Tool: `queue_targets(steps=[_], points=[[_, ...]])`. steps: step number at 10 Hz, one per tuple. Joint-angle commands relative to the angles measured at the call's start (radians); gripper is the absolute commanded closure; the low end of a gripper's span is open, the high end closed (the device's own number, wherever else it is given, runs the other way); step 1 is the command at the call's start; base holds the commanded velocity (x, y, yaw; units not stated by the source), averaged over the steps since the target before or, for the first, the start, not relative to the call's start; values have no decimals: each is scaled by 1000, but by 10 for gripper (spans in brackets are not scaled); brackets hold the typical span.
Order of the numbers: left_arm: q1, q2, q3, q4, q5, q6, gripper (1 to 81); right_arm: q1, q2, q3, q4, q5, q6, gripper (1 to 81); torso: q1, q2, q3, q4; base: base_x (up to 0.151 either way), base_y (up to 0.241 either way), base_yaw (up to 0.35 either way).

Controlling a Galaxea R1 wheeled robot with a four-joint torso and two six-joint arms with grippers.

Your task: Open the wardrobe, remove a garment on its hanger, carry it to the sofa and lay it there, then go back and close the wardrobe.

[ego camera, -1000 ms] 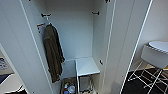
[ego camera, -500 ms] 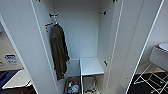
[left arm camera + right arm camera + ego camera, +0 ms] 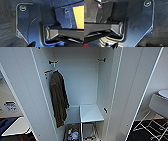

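We stand facing the wardrobe (image 3: 82, 84), and both of its slim white doors are swung open toward us: the left door (image 3: 22, 94) runs from about 11 o'clock down to 7 o'clock in the head view, the right door (image 3: 135, 92) from 1 o'clock down to 5 o'clock. The inside is plain white.

At about 9 o'clock within the opening an olive-green jacket (image 3: 59, 99) hangs against the left inner wall, its top just under a small dark fitting (image 3: 53, 62) on that wall, its hem reaching down toward the floor of the cabinet. A matching fitting (image 3: 101, 59) sits on the right inner wall at about 1 o'clock. The jacket hangs from the fitting on the left wall.

At 6 o'clock, low in the wardrobe, a small white shelf (image 3: 90, 113) stands on thin legs, touching the right inner wall. Just beside it, toward 7 o'clock, a box of mixed small items (image 3: 72, 134) sits on the cabinet floor below the jacket's hem.

Outside the wardrobe, at 4 o'clock, part of a white chair (image 3: 160, 107) with thin white legs stands on a dark floor (image 3: 140, 133). At 8 o'clock a white tabletop (image 3: 16, 127) shows past the left door.

In both wrist views dark floor lies beneath our arms. We cannot tell how either set of jaws stands.
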Motion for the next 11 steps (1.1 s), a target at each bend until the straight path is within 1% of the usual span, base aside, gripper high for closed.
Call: queue_targets(steps=[1,11], points=[[-43,-8,9,-9,42,-3,10,31,-5,3,-1,-56,2,10,0,0,0,0,0,0,0],[-44,-8,7,-9,40,-3,10,32,5,3,-5,-56,1,10,0,0,0,0,0,0,0]])
